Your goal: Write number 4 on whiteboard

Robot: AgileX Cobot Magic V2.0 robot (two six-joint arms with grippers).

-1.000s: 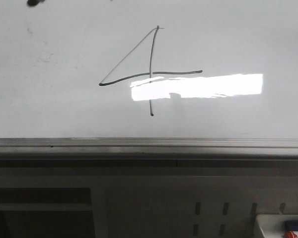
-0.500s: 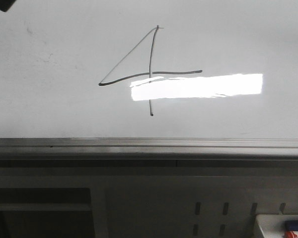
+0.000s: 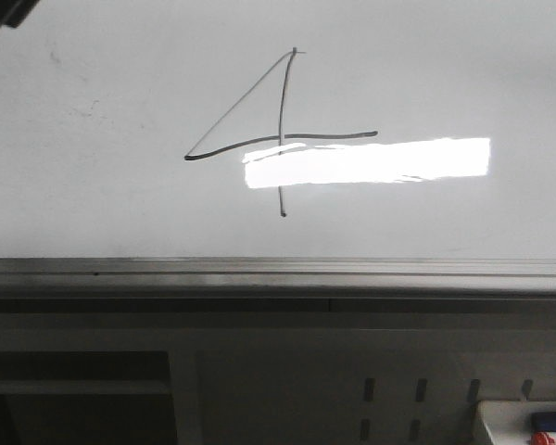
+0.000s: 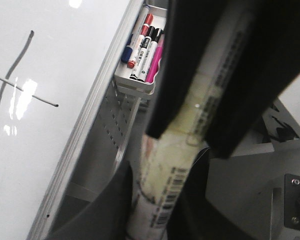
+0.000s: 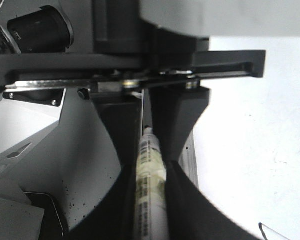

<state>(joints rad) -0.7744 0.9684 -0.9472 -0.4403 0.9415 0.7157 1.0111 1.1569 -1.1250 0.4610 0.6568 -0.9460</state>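
Gripping one marker (image 5: 151,185) between them, left pincer (image 4: 162,200) and right pincer (image 5: 150,200) stood off the whiteboard (image 3: 93,185), tips clear so the finished number 4 (image 3: 280,134) at its centre went unsmudged.

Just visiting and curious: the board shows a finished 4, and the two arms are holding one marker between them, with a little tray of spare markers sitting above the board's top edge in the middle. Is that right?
Not quite. The tray sits below the whiteboard, at its lower right corner, as the front view shows. The rest holds: the 4 is drawn, and the left gripper and right gripper clamp one marker between them.
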